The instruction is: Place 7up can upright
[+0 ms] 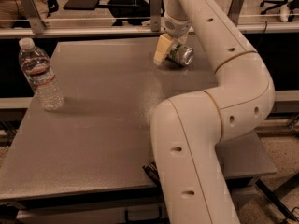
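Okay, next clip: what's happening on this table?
The robot's arm reaches across the grey table to its far side, where the tool is down at the 7up can. The can lies on its side, not yet upright. A water bottle stands at the left, well apart from this, and a black wrapper peeks out from behind the arm at the near edge.

At the table's (93, 125) far edge, the gripper (167, 50) meets the can (181, 55) — lying on its side — water bottle (39, 76) upright at left.
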